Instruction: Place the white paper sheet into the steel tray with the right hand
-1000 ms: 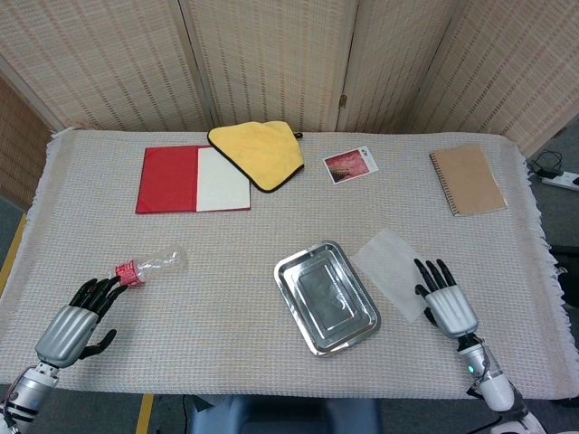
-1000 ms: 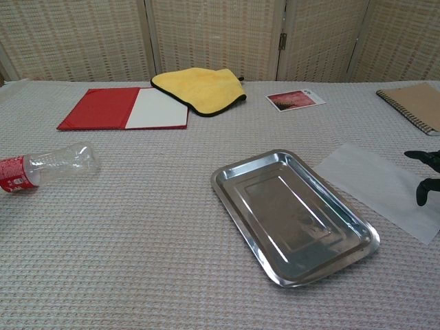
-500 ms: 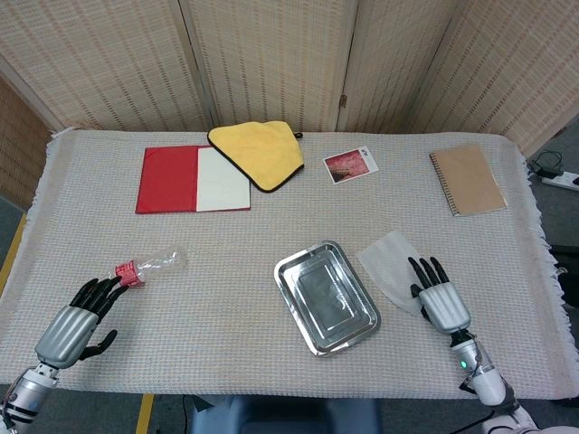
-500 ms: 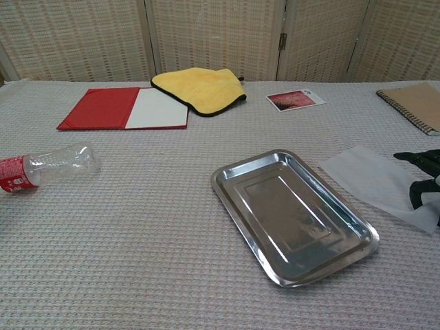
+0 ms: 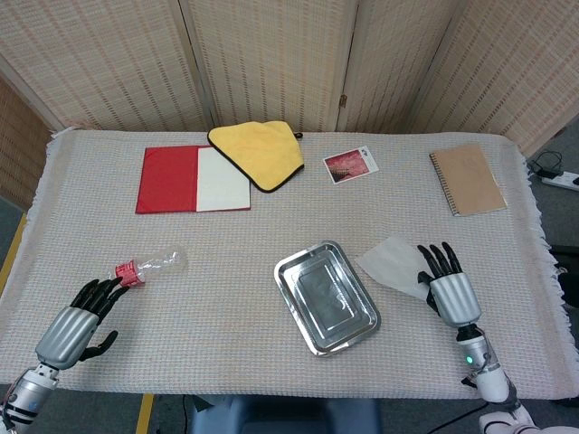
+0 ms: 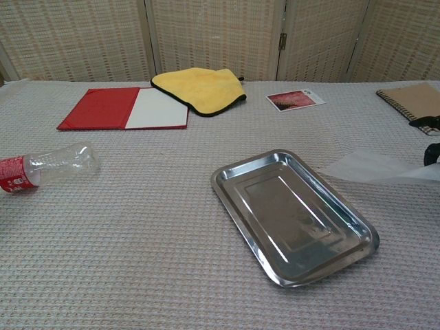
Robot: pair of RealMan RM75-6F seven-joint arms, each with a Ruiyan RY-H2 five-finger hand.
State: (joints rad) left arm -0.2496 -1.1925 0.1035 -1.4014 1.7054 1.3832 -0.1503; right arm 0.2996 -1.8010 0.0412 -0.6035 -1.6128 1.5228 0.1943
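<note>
Head view: the right hand [image 5: 449, 291] sits at about four o'clock on the counter [image 5: 226, 298], its fingers over the near edge of the paper [image 5: 391, 260], which it appears to pinch, though the contact itself is hidden. The sheet lies just beside the tray [image 5: 327, 297], at the tray's two o'clock, so a short carry toward nine o'clock would likely bring it over the rim. The left hand [image 5: 80, 321] rests at eight o'clock with fingers loosely apart and nothing in it, next to the bottle [image 5: 150, 266]. Compared with a second ago, the paper looks smaller and bunched, its near corner drawn up. Chest view: the paper [image 6: 375, 167] hangs tilted, its right side raised off the counter [image 6: 137, 227] while its left corner still touches down near the tray [image 6: 227, 180]; earlier it lay flat. Only dark fingertips [image 6: 432, 154] show at three o'clock.
</note>
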